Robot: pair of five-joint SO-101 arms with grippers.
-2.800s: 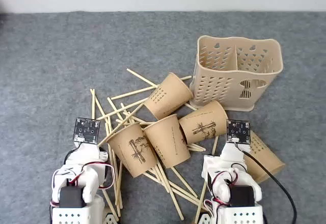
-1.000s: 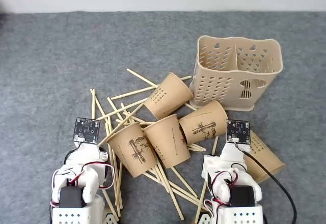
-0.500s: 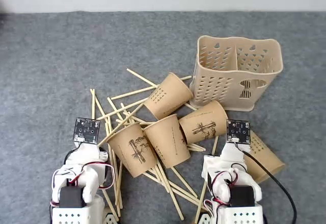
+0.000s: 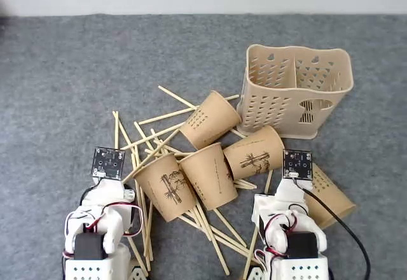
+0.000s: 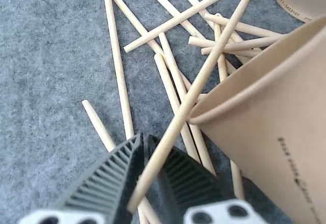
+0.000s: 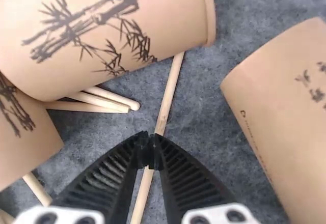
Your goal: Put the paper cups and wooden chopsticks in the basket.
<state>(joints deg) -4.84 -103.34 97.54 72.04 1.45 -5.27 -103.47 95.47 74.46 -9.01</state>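
Five paper cups [image 4: 212,175] lie on their sides among scattered wooden chopsticks [image 4: 166,116] on the grey counter [image 4: 63,70]. The fifth cup [image 4: 332,196], nearest the right arm, is half hidden under that arm's camera board [image 4: 297,163]. The basket [image 4: 273,111] stands upright just beyond the pile. The left gripper [image 5: 142,140] has its jaws clenched tip to tip; a leaning chopstick [image 5: 193,96], propped on a cut-off cup's rim [image 5: 239,94], crosses in front of them. The right gripper [image 6: 151,145] has its jaws clenched above a lone chopstick [image 6: 165,102] that lies between two cut-off cups.
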